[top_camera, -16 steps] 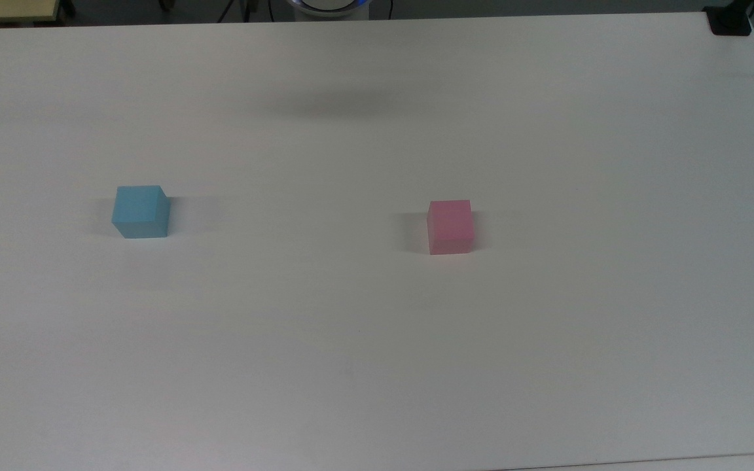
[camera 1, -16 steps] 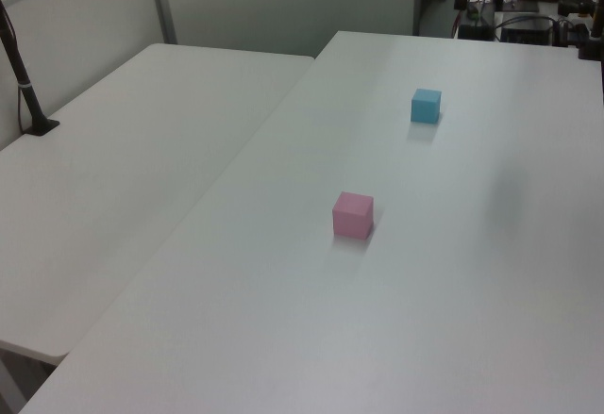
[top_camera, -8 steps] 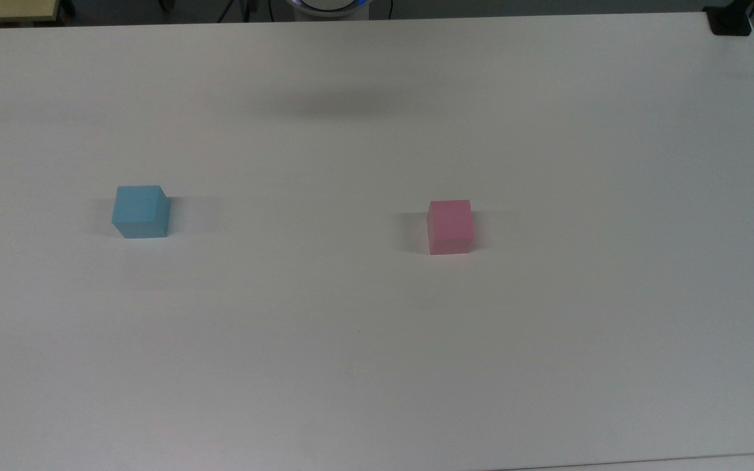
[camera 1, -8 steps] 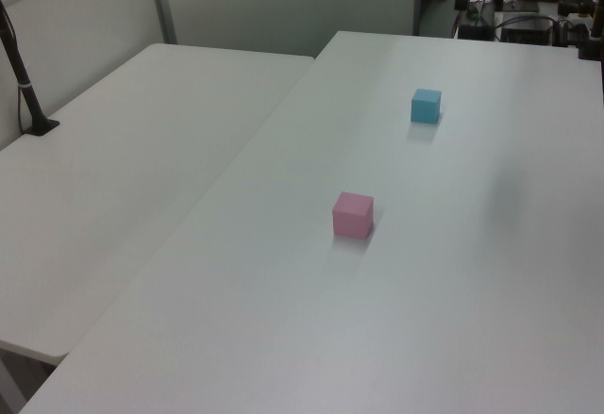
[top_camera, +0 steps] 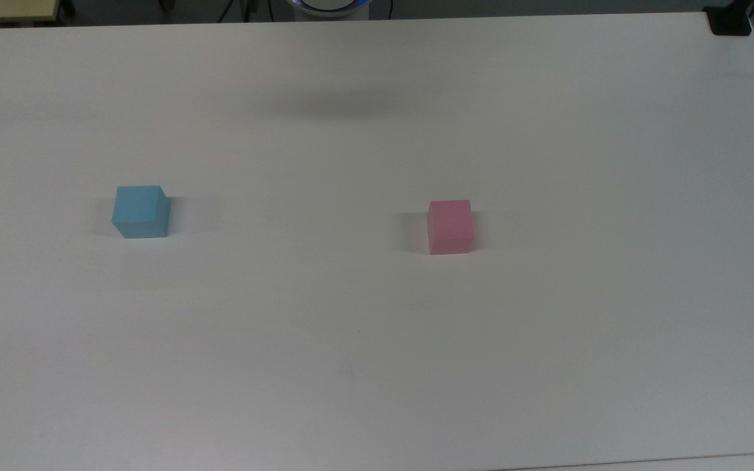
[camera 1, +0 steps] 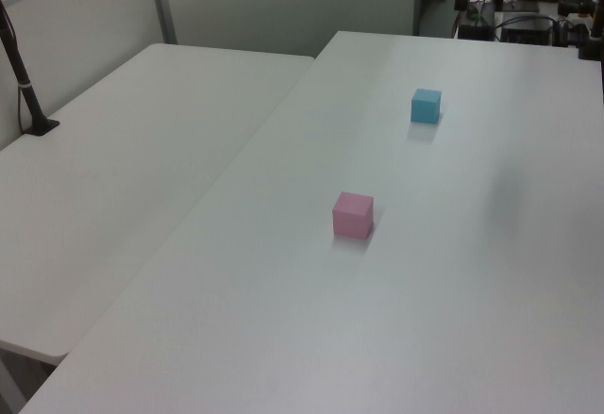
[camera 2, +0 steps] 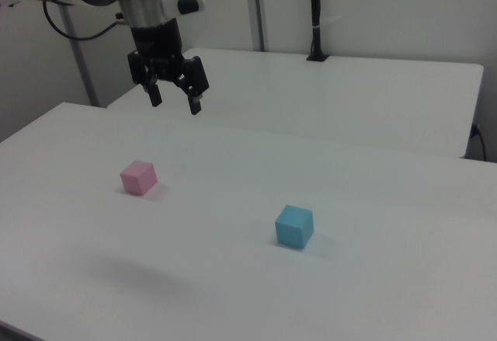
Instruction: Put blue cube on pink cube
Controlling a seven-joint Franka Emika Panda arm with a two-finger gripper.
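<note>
Right now your gripper (camera 2: 175,101) hangs high above the white table (camera 2: 373,279) in the right view, fingers spread apart and holding nothing. You'll find the blue cube (top_camera: 141,211) sitting flat on the table toward the top view's left, and the pink cube (top_camera: 449,226) well apart from it toward the top view's right. In the left view, the pink cube (camera 1: 352,215) is nearer the camera and the blue cube (camera 1: 426,106) farther back.
</note>
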